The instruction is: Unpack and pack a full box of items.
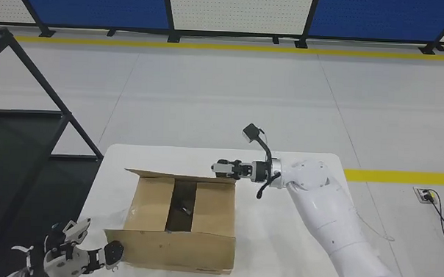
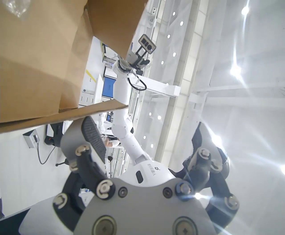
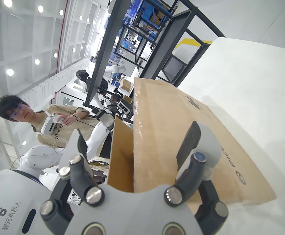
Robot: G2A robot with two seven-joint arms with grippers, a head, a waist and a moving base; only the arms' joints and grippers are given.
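While the brown cardboard box [image 1: 213,212] shows something dark, unidentifiable, between its flaps, left gripper [image 2: 144,126] and right gripper [image 3: 136,131] both stand spread wide.

1. A plain brown cardboard box [image 1: 212,209] sits flat on the left half of the white table [image 1: 292,236]. It is closer to the table's left edge than its right. Its near wall [image 1: 170,251] faces the table's near edge.
2. Two wide top flaps [image 1: 152,204] are folded inward and lie almost level, but they do not meet.
3. A dark slot [image 1: 181,199] runs between them from the far side to the near side. A dark item [image 1: 183,208] lies inside it, too dim to identify.
4. The far flap [image 1: 180,177] stands raised along the far side.
5. The outer cardboard face [image 3: 189,124] carries dark printed marks.
6. Crinkled clear plastic [image 2: 13,7] lies against the cardboard.
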